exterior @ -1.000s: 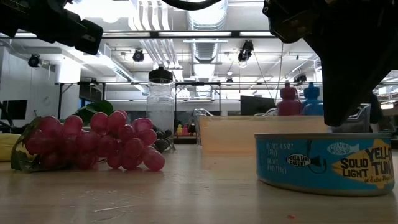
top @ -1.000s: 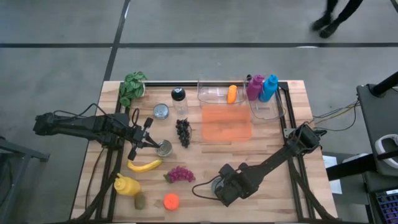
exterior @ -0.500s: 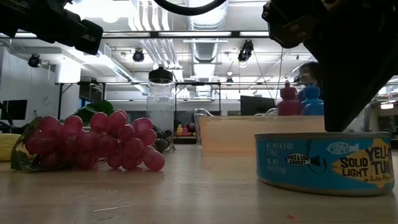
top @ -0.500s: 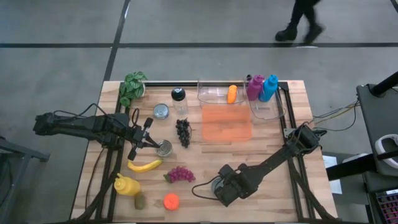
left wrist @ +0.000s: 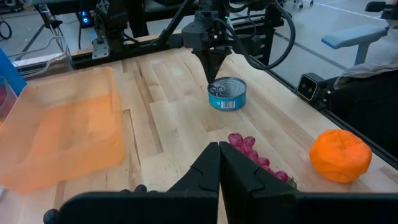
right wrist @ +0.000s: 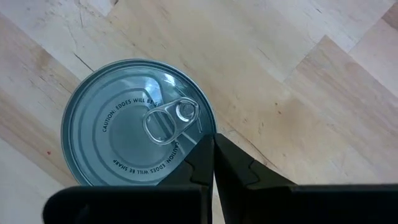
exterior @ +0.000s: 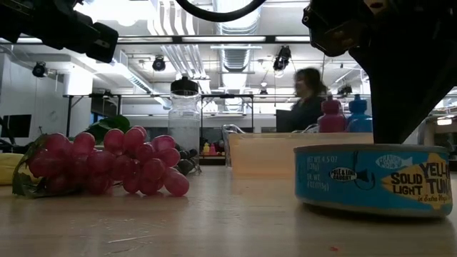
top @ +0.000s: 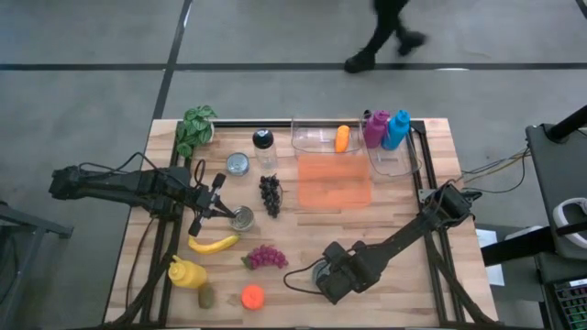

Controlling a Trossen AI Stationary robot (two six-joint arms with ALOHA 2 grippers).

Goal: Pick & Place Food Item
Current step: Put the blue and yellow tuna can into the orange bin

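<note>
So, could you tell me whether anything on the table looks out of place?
Nothing is spilled or toppled. One oddity: the right gripper is shut with its tips at the rim of the tuna can, not around it. The left gripper waits, shut, beside a silver can.

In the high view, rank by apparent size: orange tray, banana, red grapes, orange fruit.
1. orange tray, clearly largest.
2. banana and red grapes: too alike to rank.
3. orange fruit, smallest.
</note>
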